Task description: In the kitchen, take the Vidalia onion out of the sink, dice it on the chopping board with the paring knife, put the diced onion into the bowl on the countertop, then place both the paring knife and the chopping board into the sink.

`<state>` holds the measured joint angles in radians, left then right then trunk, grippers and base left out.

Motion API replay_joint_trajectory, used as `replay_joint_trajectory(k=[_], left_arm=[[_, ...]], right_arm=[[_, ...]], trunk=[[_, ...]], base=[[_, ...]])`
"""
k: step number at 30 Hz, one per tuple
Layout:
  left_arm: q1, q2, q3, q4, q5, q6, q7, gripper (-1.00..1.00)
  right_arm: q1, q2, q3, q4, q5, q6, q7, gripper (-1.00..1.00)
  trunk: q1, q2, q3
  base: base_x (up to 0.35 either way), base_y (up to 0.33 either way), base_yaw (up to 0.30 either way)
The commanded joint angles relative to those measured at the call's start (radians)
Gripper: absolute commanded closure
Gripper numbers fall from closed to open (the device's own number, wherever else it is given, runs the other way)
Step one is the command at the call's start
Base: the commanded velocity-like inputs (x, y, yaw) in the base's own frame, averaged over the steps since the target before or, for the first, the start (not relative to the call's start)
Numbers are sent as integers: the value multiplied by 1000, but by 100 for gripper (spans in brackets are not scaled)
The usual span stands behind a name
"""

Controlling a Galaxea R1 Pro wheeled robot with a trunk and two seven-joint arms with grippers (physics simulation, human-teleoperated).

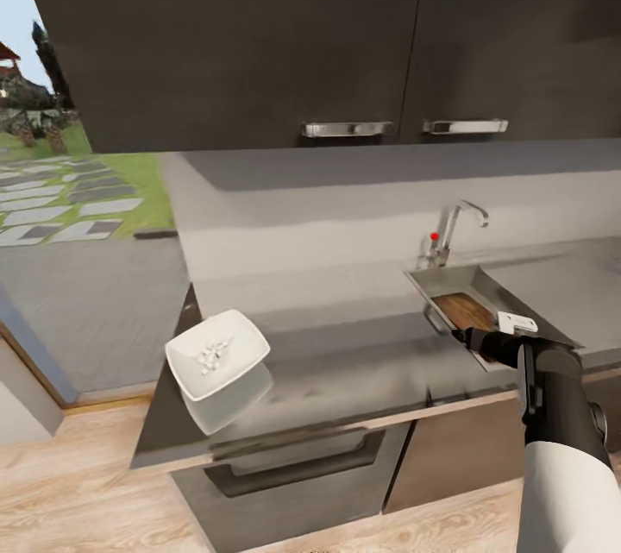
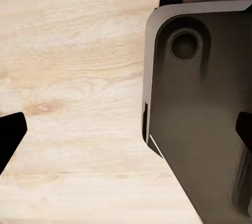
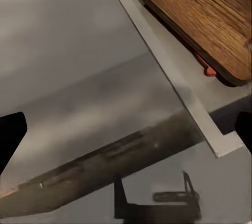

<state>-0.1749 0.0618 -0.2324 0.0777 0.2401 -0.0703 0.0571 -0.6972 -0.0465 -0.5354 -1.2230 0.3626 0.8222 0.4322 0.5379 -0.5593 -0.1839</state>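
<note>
Head view is showing the scene from left to right: the bowl [image 1: 217, 354] is sitting near the left end of the countertop [image 1: 345, 372], at about 8 o'clock in the picture, holding a little heap of diced onion [image 1: 210, 355]. Farther right, at about 3 o'clock, the sink [image 1: 455, 284] is lying under its tap [image 1: 453, 232], and the chopping board [image 1: 463, 310] is resting inside the basin. The right gripper [image 1: 504, 330] is hanging just beside the basin's near rim, at roughly 4 o'clock from the board.

Right wrist view is looking down past two dark fingertips [image 3: 11, 136] standing wide apart with nothing between them, so the right gripper [image 3: 126, 135] is empty and spread. The board [image 3: 205, 22] is lying ahead of the fingers, at about 1 o'clock, its long axis running along the basin. A small red tip is poking out from under the board's near edge; this is probably the handle of the paring knife [image 3: 207, 68], though too little is visible to be sure.

Left wrist view is showing the left gripper [image 2: 126, 135] with its fingertips also spread and empty, pointing down at pale wooden floor [image 2: 68, 77] and a dark part of the robot's base [image 2: 205, 108].

Judging from this, the right arm is by far the nearer to the sink, and both the board and likely the knife are already sitting in it.
</note>
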Motion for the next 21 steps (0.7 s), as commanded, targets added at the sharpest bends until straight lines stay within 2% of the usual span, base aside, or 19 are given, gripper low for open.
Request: replay_joint_trajectory(k=[1, 21], left_arm=[[-2, -1, -8, 4, 8, -6, 0, -100], [-2, 0, -8, 4, 8, -6, -1, -100]], right_arm=[[-1, 0, -1, -1, 10, 3, 10, -100], [-1, 0, -3, -3, 11, 2, 10, -100]], trunk=[[0, -2, -2], [0, -2, -2]], base=[[-77, 292, -279], [-84, 292, -279]])
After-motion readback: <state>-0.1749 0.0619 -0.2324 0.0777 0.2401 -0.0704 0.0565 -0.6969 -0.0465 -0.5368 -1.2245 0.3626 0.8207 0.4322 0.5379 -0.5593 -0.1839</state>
